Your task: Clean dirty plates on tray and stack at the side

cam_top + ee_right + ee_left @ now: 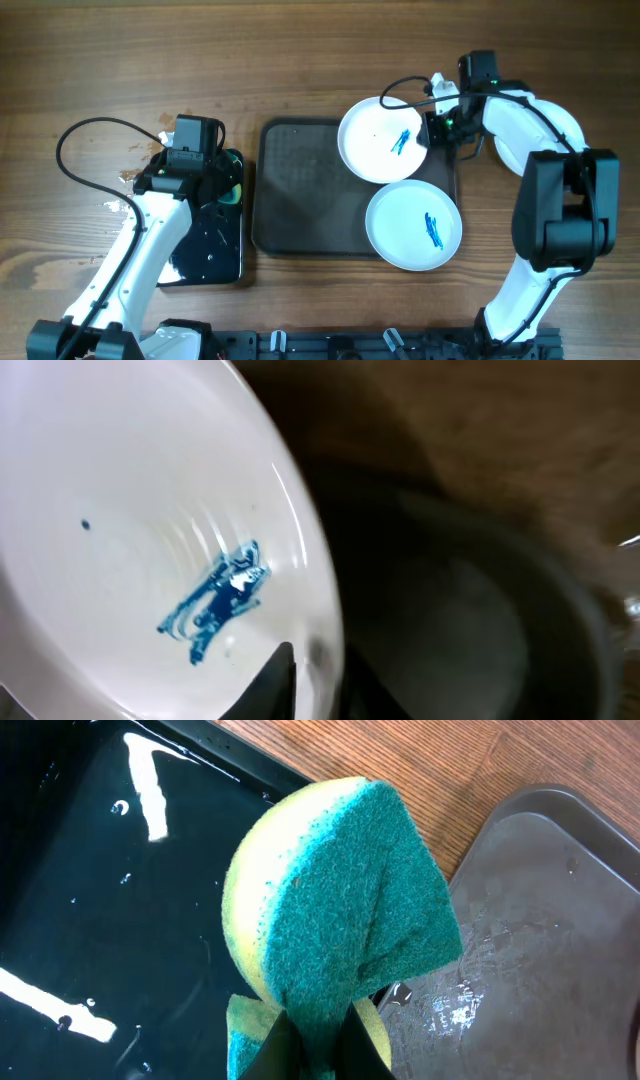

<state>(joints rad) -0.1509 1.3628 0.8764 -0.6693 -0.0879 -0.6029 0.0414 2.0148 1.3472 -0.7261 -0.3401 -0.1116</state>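
R claw [303, 668] pinching blue-smeared plate [130, 500] rim.

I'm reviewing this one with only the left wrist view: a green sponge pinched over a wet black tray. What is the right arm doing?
Observer: The right gripper is closed on the right rim of the upper plate.
Operator: Is that plate dirty?
Observer: Yes, the right wrist view shows a blue scribble near its middle.
Operator: Any other plates?
Observer: Two more. The lower plate, also marked blue, lies at the near right corner of the grey tray; the other is to the right of the tray.
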